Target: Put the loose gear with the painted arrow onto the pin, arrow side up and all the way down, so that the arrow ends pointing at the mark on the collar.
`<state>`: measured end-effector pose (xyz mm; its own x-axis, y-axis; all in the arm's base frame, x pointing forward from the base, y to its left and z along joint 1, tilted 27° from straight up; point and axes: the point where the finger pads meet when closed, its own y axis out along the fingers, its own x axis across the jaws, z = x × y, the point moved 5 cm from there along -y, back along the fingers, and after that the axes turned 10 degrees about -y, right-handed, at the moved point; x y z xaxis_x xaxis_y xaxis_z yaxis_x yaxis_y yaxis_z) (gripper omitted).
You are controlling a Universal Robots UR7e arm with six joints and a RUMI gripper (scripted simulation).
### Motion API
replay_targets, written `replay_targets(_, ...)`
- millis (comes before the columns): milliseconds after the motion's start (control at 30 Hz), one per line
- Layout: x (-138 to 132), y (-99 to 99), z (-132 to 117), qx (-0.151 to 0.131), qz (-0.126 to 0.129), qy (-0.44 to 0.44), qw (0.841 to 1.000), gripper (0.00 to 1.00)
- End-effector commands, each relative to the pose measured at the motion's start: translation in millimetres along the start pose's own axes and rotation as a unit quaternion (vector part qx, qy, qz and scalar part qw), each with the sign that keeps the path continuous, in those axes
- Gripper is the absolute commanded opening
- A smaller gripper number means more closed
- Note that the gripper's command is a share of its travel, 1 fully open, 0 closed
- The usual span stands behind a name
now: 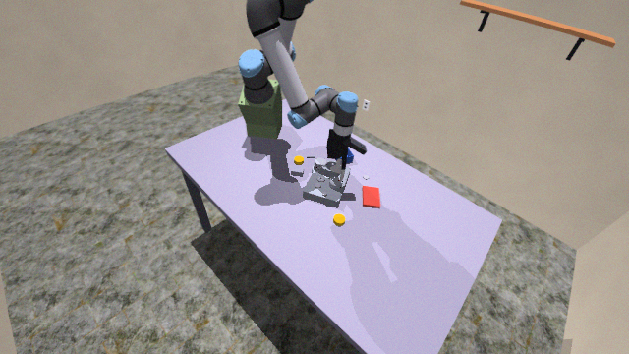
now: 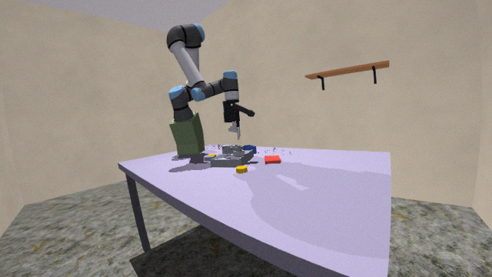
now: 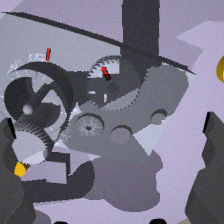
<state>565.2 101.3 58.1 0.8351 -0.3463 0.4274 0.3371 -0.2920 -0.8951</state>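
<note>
In the wrist view a grey gear [image 3: 116, 90] with a short red arrow [image 3: 106, 73] painted on top lies on the grey fixture plate [image 3: 125, 175] [image 1: 321, 193] [image 2: 227, 161], arrow side up. A red mark [image 3: 48, 54] stands further left, above a large spoked wheel [image 3: 30, 107]. A small gear [image 3: 89, 125] and two round pins [image 3: 120, 134] [image 3: 158, 117] sit below the arrow gear. My gripper [image 3: 109, 116] [image 1: 339, 169] [image 2: 235, 131] is open and empty, hanging straight above the plate. I cannot tell whether the arrow gear sits on a pin.
A red flat block [image 1: 371, 196] [image 2: 272, 159] lies right of the plate, a blue piece [image 1: 350, 156] [image 2: 250, 148] behind it. Yellow discs lie in front [image 1: 339, 219] [image 2: 241, 169] and behind left [image 1: 299, 159]. The green arm pedestal [image 1: 260, 115] stands at the back. A wall shelf [image 2: 346, 70] hangs far right.
</note>
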Motion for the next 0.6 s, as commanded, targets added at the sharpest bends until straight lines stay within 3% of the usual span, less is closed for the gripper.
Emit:
replay_targets(0,1.5,-0.6,-1.0,-0.003,-0.001,0.081,0.997,1.00)
replay_targets(567,3.2,-0.6,-5.3,-0.003,-0.001,0.222,0.975,1.00)
